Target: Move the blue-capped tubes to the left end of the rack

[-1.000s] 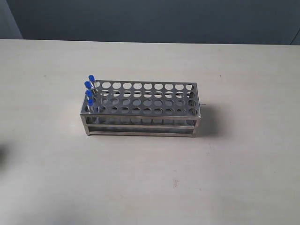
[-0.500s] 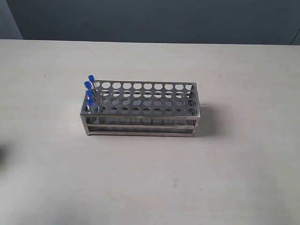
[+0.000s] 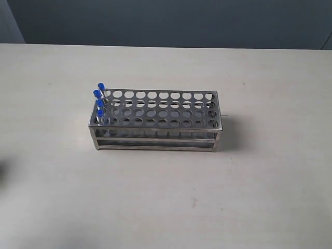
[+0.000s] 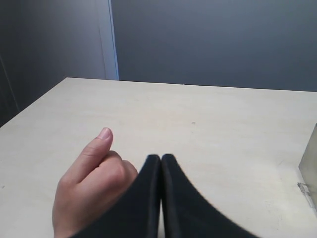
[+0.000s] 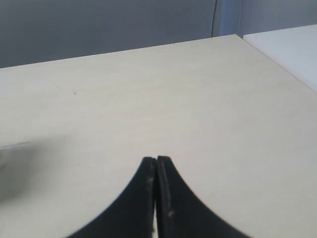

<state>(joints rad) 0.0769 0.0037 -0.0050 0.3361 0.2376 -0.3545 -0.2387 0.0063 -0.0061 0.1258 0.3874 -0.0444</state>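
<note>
Rack and tubes unmoved, left gripper point(image 4: 161, 157), right gripper point(image 5: 156, 159) closed

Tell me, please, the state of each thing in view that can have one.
rack, standing upright, other holes empty
blue-capped tubes, capped, upright in the rack's left end column
left claw, shut, empty
right claw, shut, empty
hand, loosely curled, thumb out, beside left claw

A pale matte table point(image 3: 270, 197) under even light, a plain dark blue-grey wall point(image 3: 171, 23) behind.
</note>
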